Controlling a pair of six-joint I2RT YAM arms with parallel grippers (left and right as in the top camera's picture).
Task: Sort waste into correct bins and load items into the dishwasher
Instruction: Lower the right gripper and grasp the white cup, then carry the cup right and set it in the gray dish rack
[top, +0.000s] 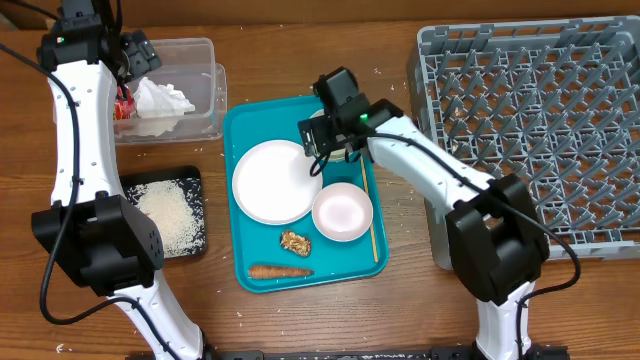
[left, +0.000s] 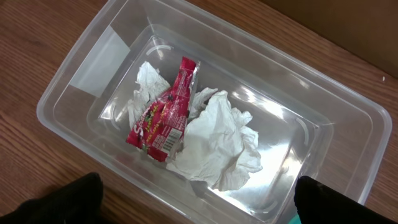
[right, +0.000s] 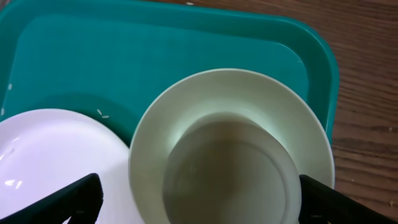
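Standing by the table (top: 300, 60), I saw the big grey dish rack (top: 540, 110) filling its right end, with nothing I could make out among the pegs. Next in size was the teal tray (top: 330, 262) in the middle of the table. The clear tub (top: 210, 60) sat at the far left, and the shallow black tray (top: 165, 178) lay nearer, below it, with white rice (top: 170, 215) spread over its floor.

On the teal tray the flat plate (top: 272, 182) lay toward the left with the bowl (top: 342, 212) just beside it on the right. The cup (right: 230, 168) stood upright at the far end, its rim close against the plate's edge. The right fingers (right: 74, 199) hung over that cup, spread wide apart, one to each side, gripping nothing.

Inside the tub lay the crumpled napkin (left: 217, 143) with the red wrapper (left: 165, 112) touching it. The left fingers (left: 81, 196) hovered above them, likewise wide apart and empty.

A thin wooden stick (top: 370, 215) ran along the teal tray's right side. The carrot (top: 280, 271) lay near the front edge, and the brown lump (top: 295, 241) sat between it and the dishes.
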